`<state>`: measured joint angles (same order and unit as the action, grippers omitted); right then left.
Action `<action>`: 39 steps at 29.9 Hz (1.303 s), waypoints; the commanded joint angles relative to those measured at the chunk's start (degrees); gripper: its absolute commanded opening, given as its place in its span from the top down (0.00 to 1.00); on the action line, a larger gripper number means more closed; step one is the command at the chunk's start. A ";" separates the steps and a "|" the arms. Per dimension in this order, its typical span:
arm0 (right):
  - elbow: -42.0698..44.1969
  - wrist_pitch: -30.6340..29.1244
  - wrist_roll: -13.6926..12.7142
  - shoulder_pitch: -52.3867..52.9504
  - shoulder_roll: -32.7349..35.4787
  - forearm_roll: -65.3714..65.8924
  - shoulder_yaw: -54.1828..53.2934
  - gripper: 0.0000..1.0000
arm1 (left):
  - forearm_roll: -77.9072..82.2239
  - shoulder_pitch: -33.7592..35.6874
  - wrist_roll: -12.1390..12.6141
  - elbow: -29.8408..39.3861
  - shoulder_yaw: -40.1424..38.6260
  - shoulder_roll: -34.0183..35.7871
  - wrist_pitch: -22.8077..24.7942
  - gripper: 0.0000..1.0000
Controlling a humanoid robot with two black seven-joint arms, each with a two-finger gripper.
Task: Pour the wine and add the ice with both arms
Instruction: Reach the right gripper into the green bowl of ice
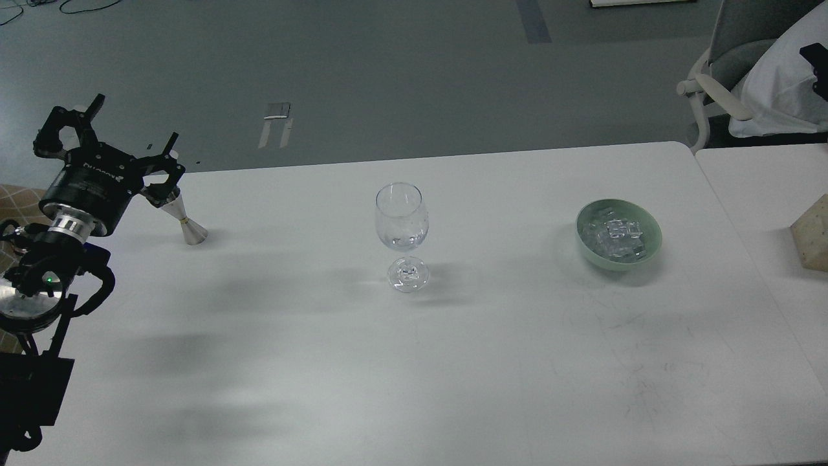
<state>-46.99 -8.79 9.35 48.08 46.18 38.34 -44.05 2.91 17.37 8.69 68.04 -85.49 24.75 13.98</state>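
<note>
A clear wine glass (401, 223) stands upright mid-table, with a little clear wine (402, 241) in the bottom of its bowl. A pale green bowl (650, 249) to the right holds a heap of clear ice cubes (616, 237). A steel jigger (186, 224) stands at the far left; its upper cup is hidden behind my left gripper. My left gripper (134, 123) is open and empty, raised above and just left of the jigger. Of my right arm only a small black part (816, 57) shows at the top right edge; its gripper is out of view.
The white table (414, 362) has its far edge just behind the jigger. A second table (750, 175) joins on the right with a beige block (812, 236) on it. A chair (718, 84) with white cloth stands behind the right corner.
</note>
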 commanded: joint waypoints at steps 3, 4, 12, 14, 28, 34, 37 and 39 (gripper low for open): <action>-2.84 0.44 -0.03 1.58 0.05 11.65 0.10 0.00 | -0.01 -0.41 0.72 -0.02 -0.73 0.22 5.07 0.03; -3.98 0.44 -0.03 1.76 0.14 14.20 0.10 0.00 | -0.01 -0.76 0.72 -0.02 -0.47 0.04 5.96 0.03; -8.55 0.27 -0.03 6.15 1.02 39.25 0.28 0.00 | 0.08 -1.11 1.16 0.07 0.24 0.39 5.62 0.03; -10.48 0.09 -0.03 6.68 1.11 43.90 0.63 0.00 | 0.08 -1.11 1.16 0.07 0.32 0.65 4.92 0.03; -19.46 -9.58 0.23 10.29 4.18 59.13 18.02 0.00 | 0.34 -1.03 1.16 0.16 -0.29 0.92 3.51 0.03; -20.42 -9.58 -0.12 8.88 4.01 59.13 22.51 0.02 | 0.34 -1.29 1.16 1.91 -0.47 0.74 2.72 0.03; -20.42 -9.58 -0.12 5.90 3.48 59.14 23.83 0.11 | 0.34 -1.38 1.16 2.18 -0.38 0.65 2.37 0.03; -20.51 -9.58 -0.21 4.40 3.22 59.22 23.92 0.17 | 0.34 -1.38 1.16 2.18 -0.47 0.74 2.02 0.02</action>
<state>-67.41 -18.38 9.24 54.74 49.82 97.45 -20.60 3.25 16.05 9.85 70.12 -85.95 25.42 16.44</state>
